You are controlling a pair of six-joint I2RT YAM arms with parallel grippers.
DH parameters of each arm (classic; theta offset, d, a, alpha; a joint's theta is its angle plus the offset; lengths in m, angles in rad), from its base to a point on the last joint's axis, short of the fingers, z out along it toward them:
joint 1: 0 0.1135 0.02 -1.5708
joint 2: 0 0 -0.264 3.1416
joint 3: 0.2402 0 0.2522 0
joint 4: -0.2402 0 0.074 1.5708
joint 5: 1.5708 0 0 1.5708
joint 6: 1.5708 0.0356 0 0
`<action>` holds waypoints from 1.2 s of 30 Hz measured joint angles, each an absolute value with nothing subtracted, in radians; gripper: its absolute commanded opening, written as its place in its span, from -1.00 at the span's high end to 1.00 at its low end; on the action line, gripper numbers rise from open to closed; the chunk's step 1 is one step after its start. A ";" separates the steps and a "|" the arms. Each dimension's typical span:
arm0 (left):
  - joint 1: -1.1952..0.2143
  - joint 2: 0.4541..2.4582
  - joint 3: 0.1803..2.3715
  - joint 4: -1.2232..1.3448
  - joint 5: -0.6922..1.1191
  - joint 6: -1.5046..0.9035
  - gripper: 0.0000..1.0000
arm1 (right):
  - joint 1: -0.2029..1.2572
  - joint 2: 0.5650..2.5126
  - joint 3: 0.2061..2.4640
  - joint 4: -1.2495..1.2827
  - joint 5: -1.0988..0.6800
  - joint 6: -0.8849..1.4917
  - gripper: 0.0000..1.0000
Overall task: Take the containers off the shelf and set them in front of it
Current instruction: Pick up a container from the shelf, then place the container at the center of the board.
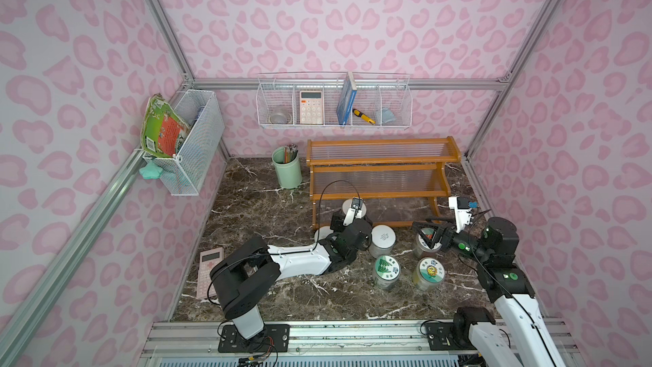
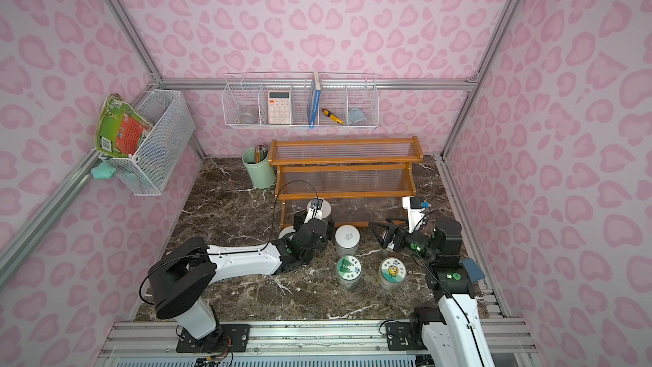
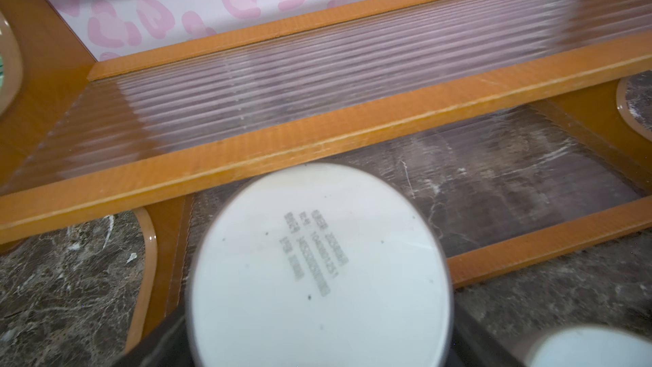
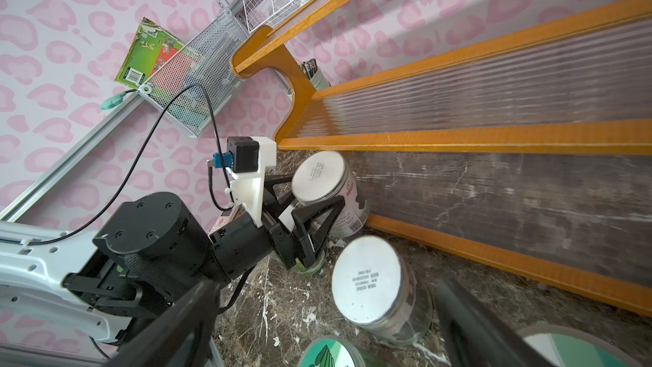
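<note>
The orange-brown shelf stands at the back, and its two upper tiers hold nothing. My left gripper is shut on a white-lidded container in front of the left end of the lowest tier; its lid fills the left wrist view. In front of the shelf stand two other white-lidded containers, the second half hidden by my left arm. Two pictured-lid containers stand nearer. My right gripper hangs open just over a third pictured-lid container, holding nothing.
A mint-green pencil cup stands left of the shelf. A wire wall basket hangs above it with a calculator and a book. A mesh basket is fixed to the left wall. A pink calculator lies beside my left arm.
</note>
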State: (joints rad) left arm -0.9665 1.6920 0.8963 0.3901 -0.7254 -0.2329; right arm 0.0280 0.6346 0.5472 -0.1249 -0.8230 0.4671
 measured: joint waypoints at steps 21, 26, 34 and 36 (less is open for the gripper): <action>-1.087 1.507 0.908 0.188 -0.804 -0.284 -0.34 | 0.038 0.630 0.557 -0.132 -0.823 0.467 -0.97; -1.134 1.446 0.896 0.120 -0.840 -0.312 -0.32 | 0.039 0.630 0.557 -0.134 -0.823 0.467 -0.98; -1.234 1.351 0.855 0.008 -0.924 -0.366 -0.31 | 0.050 0.627 0.560 -0.138 -0.823 0.471 -0.98; -1.264 1.330 0.844 -0.028 -0.946 -0.382 -0.30 | 0.052 0.626 0.563 -0.139 -0.824 0.471 -0.98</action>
